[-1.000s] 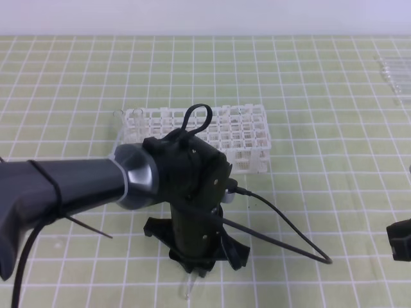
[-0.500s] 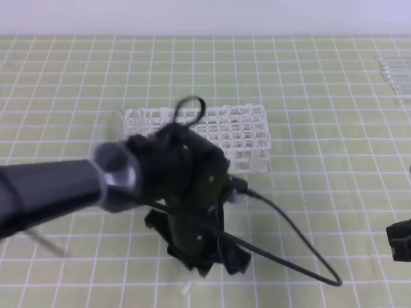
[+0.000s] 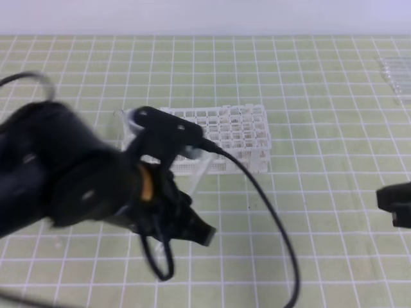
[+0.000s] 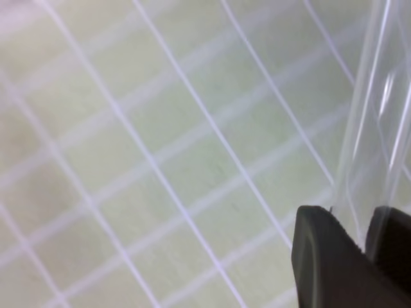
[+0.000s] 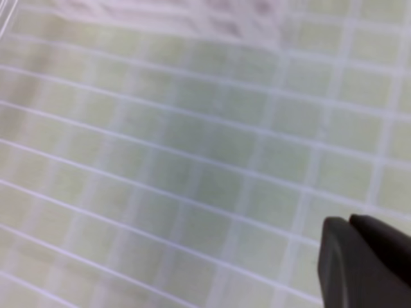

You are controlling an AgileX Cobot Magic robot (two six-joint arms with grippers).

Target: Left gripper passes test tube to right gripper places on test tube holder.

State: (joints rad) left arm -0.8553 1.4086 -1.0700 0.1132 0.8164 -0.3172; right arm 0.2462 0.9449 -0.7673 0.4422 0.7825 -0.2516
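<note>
My left gripper (image 4: 366, 224) is shut on the test tube (image 4: 376, 115), a clear glass tube that rises from between the black fingers toward the top right of the left wrist view. From above, the blurred left arm with its orange band fills the left side. The left gripper (image 3: 185, 199) is off the mat, and the test tube (image 3: 200, 173) shows only as a faint streak in front of the test tube holder (image 3: 234, 131). That holder is a white lattice rack. Only a black corner of my right gripper (image 3: 395, 205) shows at the right edge. Its fingers (image 5: 359, 263) are pressed together, holding nothing.
The surface is a green mat with a white grid. Several spare glass tubes (image 3: 393, 69) lie at the far right back. A black cable (image 3: 276, 231) loops from the left arm down across the mat. The test tube holder (image 5: 212, 16) is a blur at the top of the right wrist view.
The left arm has risen and swung left, turning its gripper over and lifting the test tube from the mat's front edge up toward the rack. The right gripper has barely shifted.
</note>
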